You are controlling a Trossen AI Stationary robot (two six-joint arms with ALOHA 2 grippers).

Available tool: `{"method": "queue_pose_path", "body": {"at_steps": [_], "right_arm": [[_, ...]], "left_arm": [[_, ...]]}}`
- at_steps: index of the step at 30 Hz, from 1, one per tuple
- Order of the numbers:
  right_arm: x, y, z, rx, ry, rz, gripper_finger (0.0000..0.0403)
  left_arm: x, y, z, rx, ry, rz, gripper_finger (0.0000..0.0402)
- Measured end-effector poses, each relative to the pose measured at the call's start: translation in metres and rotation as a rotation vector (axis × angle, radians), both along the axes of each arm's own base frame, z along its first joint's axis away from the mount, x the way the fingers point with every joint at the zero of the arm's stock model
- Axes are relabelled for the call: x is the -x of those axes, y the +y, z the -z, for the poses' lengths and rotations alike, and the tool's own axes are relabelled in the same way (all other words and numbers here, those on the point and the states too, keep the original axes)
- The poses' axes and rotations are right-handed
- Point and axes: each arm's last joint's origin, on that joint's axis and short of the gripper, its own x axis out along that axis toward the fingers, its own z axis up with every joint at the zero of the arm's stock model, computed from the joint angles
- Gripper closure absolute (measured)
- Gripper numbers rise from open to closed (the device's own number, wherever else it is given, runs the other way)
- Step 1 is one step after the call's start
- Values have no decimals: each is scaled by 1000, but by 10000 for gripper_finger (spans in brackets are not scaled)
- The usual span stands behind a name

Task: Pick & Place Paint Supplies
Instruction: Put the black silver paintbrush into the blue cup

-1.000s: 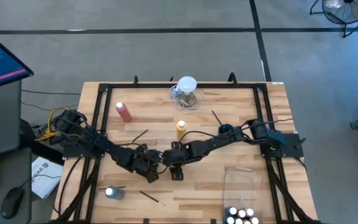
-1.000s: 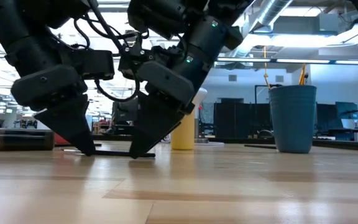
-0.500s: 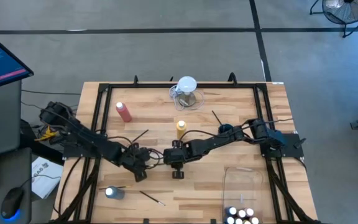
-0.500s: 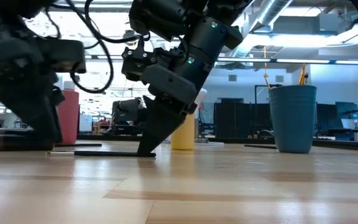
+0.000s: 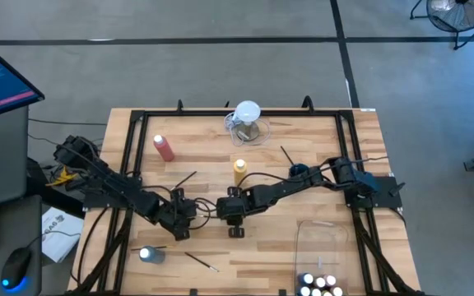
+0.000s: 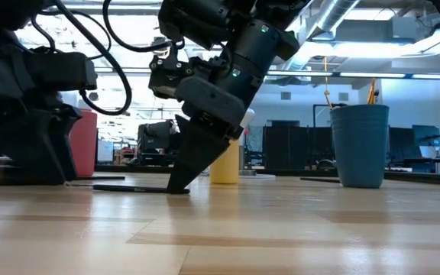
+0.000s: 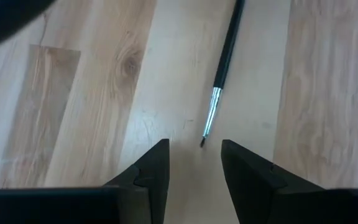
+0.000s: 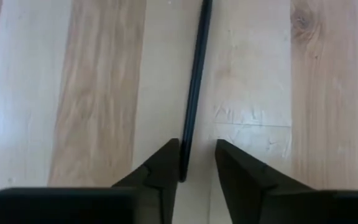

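A thin dark paintbrush lies flat on the wooden table between my two grippers. Its silver ferrule and bristle tip lie just ahead of my left gripper, which is open and clear of it at the table's left middle. My right gripper stands at the table's middle, slanting down. Its fingers are a little apart on either side of the brush's handle end. The pink-red and yellow squeeze bottles stand upright farther back. My right gripper comes slanting down from the table's right, its fingers along the brush, with the fingertips at the tabletop. The handle end lies close against the inner side of one finger, with bare wood showing beside the other. Whether that finger touches it, I cannot tell.
A clear jug with a white top stands at the far middle, and a blue cup holds brushes. A clear bin at the near right holds white-capped bottles. Loose brushes and a lying bottle are scattered about.
My left gripper has drawn back toward the table's left edge, away from the brush and my right gripper, and has rolled a little. The brush has stayed flat on the table. My right gripper has kept its place, with its fingers closer together than a second ago.
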Motion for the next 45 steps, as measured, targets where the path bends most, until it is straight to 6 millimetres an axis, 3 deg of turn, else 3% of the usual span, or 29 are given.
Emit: {"method": "queue_pose_path", "body": {"at_steps": [7, 23, 32, 36, 42, 45], "right_arm": [[0, 0, 0, 11, -1, -21, 277], [0, -1, 0, 16, -2, -19, 294], [0, -1, 0, 17, -4, -18, 293], [0, -1, 0, 18, -6, -18, 287], [0, -1, 0, 17, -7, -18, 269], [-1, -1, 0, 16, -7, -18, 260]], "left_arm": [[-1, 1, 0, -11, 17, 50, 275], [-10, 15, 0, -44, 55, 134, 275], [-18, 14, 16, -45, 97, 159, 277], [-19, 13, 19, -28, 101, 166, 302], [-19, 12, 19, 18, 120, 185, 387], [-19, 12, 20, 32, 121, 166, 395]]}}
